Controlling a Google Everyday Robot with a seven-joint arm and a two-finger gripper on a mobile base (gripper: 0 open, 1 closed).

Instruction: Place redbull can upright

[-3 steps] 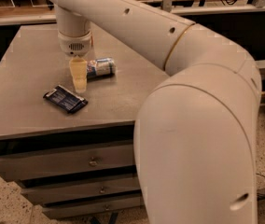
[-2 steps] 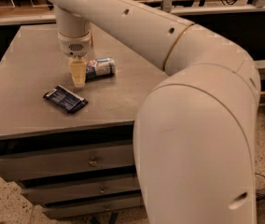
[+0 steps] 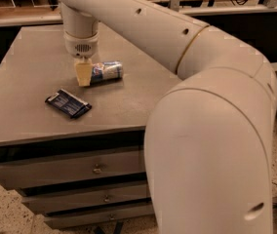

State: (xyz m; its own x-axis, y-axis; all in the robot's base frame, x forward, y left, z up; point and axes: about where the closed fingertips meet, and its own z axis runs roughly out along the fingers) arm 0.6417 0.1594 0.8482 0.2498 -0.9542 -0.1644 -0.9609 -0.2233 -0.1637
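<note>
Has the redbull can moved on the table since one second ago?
No. The redbull can lies on its side, same spot behind the dark blue packet; the gripper is at one end of it.

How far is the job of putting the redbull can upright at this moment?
Done: the gripper is down at the table, at one end of the redbull can. In hand: the grasp; whether it holds the can is not visible. Left: the can lies on its side on the table, so turning it and standing it upright remain.
</note>
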